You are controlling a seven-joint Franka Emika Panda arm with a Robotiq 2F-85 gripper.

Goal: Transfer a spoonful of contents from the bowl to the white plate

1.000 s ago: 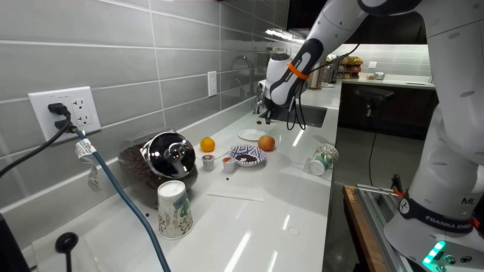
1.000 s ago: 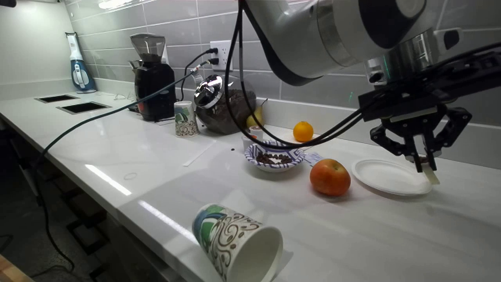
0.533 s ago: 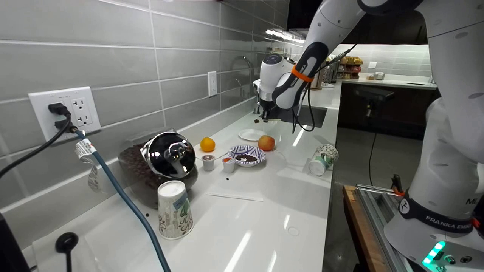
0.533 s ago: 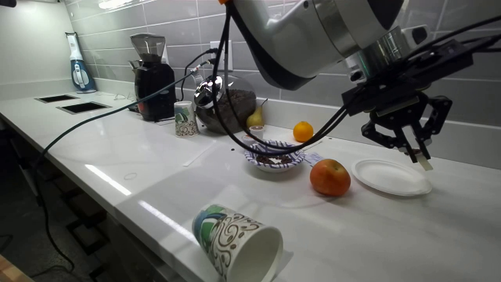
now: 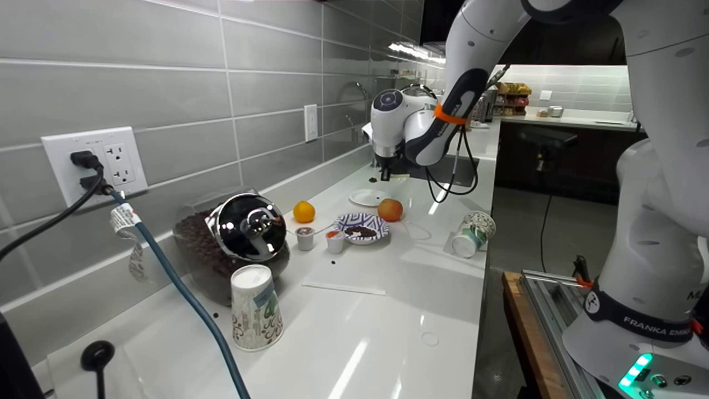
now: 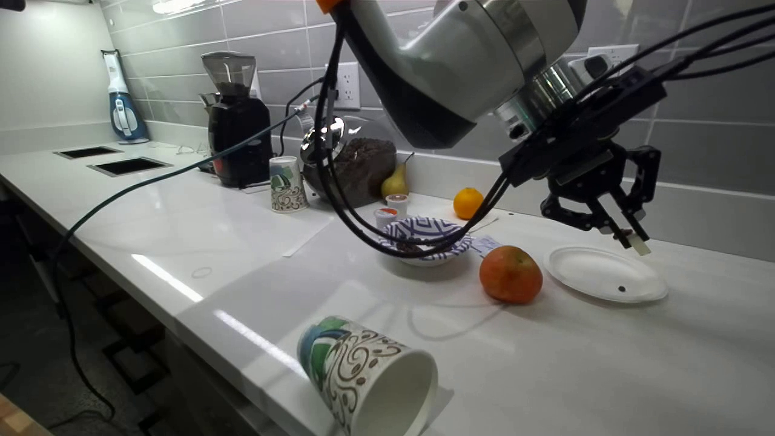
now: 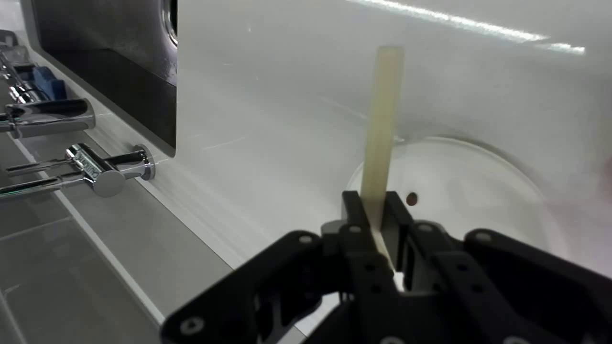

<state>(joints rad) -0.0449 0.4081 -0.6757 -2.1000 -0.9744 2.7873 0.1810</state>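
My gripper is shut on a pale flat handle, seemingly a spoon's, and holds it above the white plate. In an exterior view the gripper has a small dark clump beside it, at the far end of the utensil; the wrist view hides that end. The white plate lies on the counter and also shows in the wrist view. One dark bean-like piece lies on it. The blue-patterned bowl holds dark pieces and also shows in an exterior view.
An apple stands between bowl and plate. An orange, small creamer cups and a large jar are near the wall. A paper cup lies near the front edge. A sink and chrome fixtures are beyond the plate.
The gripper has shifted toward the bowl side and the wrist has tilted. One dark piece now lies on the white plate, which showed none before. The bowl has not moved.
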